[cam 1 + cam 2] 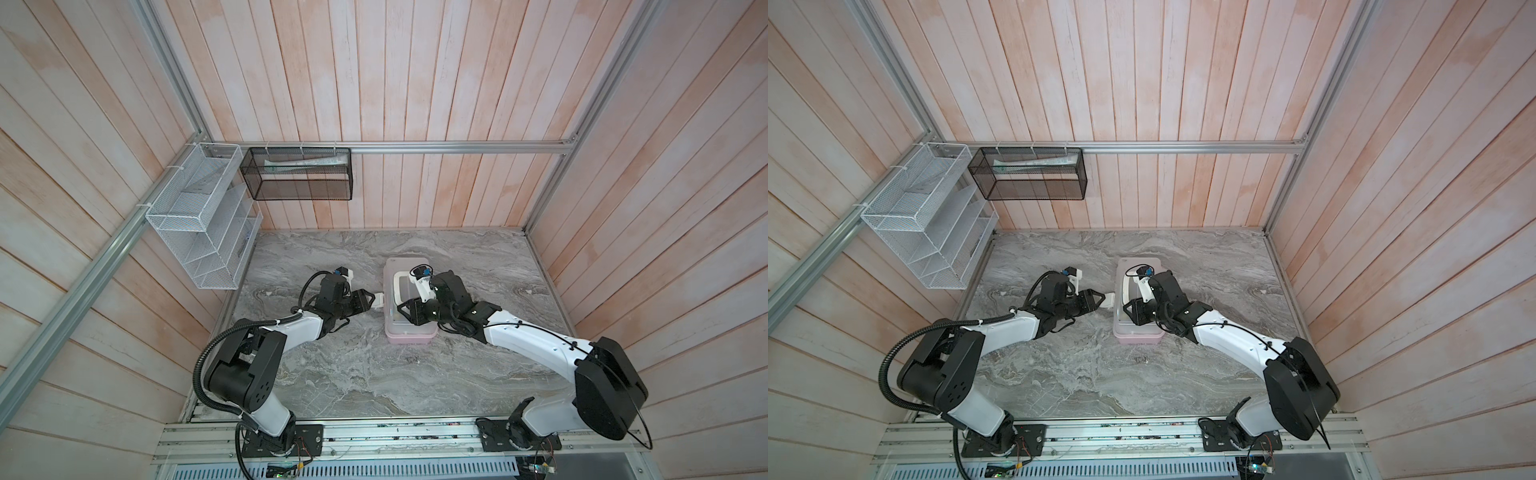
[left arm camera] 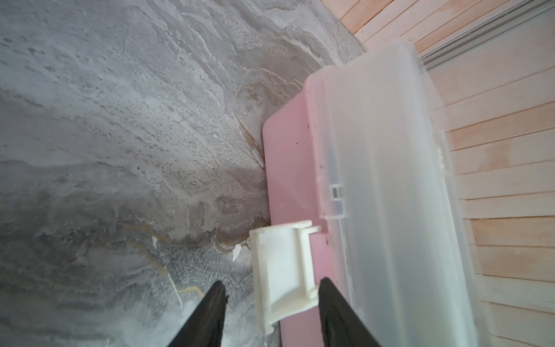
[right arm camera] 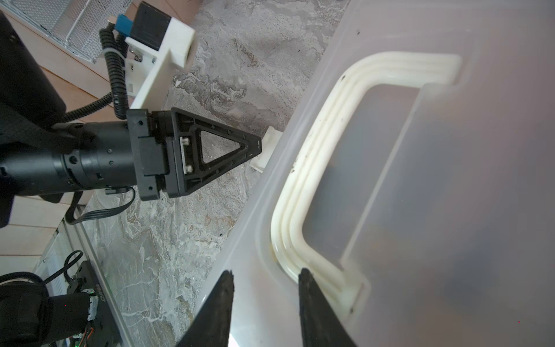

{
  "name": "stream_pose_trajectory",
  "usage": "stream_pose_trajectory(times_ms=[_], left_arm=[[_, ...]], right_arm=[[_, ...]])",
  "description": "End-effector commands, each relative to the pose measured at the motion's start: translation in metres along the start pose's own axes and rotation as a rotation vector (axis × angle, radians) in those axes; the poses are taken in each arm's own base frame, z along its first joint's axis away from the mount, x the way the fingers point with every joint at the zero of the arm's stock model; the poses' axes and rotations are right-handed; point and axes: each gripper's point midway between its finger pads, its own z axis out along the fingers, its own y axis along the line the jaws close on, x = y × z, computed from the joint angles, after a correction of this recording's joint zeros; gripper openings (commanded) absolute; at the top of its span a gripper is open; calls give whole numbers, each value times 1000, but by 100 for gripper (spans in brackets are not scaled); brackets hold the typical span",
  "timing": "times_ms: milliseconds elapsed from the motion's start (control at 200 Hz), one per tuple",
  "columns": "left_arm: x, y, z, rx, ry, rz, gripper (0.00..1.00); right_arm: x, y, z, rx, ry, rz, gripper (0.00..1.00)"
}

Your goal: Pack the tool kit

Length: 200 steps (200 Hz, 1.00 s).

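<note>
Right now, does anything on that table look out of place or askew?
One thing: the white plastic latch on the pale pink plastic case sticks out sideways instead of lying flat against the translucent frosted lid. The left hand straddles it, jaws open. Nothing looks spilled or broken.

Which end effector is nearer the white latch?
The left end effector: the latch sits between its tips; the right end effector is over the lid by the handle.
</note>
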Motion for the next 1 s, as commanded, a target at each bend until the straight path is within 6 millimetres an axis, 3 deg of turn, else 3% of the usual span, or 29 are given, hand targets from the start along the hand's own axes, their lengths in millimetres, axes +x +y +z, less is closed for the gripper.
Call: stream_pose_trajectory(times_ms=[0, 270, 730, 995], left_arm=[[3, -3, 6, 57, 2, 11, 52], [10, 0, 20, 92, 31, -38, 40], [2, -18, 14, 161, 36, -74, 11], [-11, -39, -1, 196, 22, -62, 14]], right_arm=[[19, -10, 2, 13, 49, 38, 37], [16, -16, 0, 41, 40, 39, 33], [20, -27, 1, 80, 42, 35, 32], [21, -30, 1, 81, 44, 43, 32]])
